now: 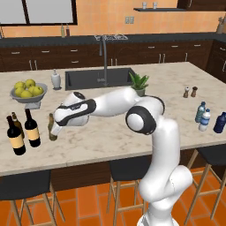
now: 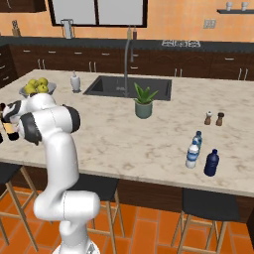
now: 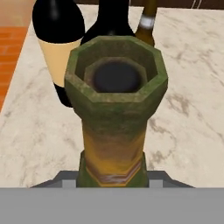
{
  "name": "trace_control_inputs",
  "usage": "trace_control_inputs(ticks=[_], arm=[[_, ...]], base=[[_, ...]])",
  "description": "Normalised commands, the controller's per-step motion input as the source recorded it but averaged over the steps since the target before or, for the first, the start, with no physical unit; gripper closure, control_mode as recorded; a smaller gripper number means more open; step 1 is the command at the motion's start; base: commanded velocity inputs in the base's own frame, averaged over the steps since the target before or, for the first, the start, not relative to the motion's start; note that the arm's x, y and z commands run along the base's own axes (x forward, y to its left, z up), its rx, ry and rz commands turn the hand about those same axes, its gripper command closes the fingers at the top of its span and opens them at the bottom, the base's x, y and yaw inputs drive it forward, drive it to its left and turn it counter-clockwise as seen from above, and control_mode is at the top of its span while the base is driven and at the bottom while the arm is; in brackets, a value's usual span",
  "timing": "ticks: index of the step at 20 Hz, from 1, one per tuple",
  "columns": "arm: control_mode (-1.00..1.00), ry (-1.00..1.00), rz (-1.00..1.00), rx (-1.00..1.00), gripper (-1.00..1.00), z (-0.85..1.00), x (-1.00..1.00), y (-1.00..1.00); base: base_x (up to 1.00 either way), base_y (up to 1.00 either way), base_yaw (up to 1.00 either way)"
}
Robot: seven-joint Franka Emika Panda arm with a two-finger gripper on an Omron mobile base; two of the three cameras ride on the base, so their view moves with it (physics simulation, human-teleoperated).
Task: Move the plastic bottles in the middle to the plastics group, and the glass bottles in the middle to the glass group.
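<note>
End effector (image 1: 54,130) clamped on olive bottle (image 1: 52,128), upright on table (image 1: 110,132), beside glass grp (image 1: 20,130).

1. The marble island counter (image 1: 110,132) runs across the kitchen, with a dark sink (image 1: 99,78) and a tall faucet (image 1: 104,59) set in at its 12 o'clock edge.
2. At 9 o'clock: a fruit bowl (image 1: 28,93), a white dispenser (image 1: 55,80), and a cluster of two black wine bottles (image 1: 15,136), a brown bottle (image 1: 16,123) and a small olive-green bottle (image 1: 52,128).
3. Near the middle: a potted plant (image 2: 143,102).
4. At 3 o'clock: two shakers (image 2: 214,118), a clear plastic bottle (image 2: 191,155), a light-blue bottle (image 2: 198,139) and a dark-blue bottle (image 2: 211,163).
</note>
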Motion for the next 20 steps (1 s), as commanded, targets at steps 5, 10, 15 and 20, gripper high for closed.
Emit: trace_control_inputs(ticks=[5,10,15,20], arm=[[-1.0,0.01,0.05,0.0,1.0,-0.01,0.0,0.13],[-1.0,0.0,0.02,0.0,1.0,-0.4,0.0,0.0],[-1.0,0.0,0.01,0.0,1.0,-0.37,0.0,0.0],[-1.0,0.0,0.01,0.0,1.0,-0.1,0.0,0.0]], base=[[0.0,0.0,0.0],[0.0,0.0,0.0],[0.0,0.0,0.0],[0.0,0.0,0.0]])
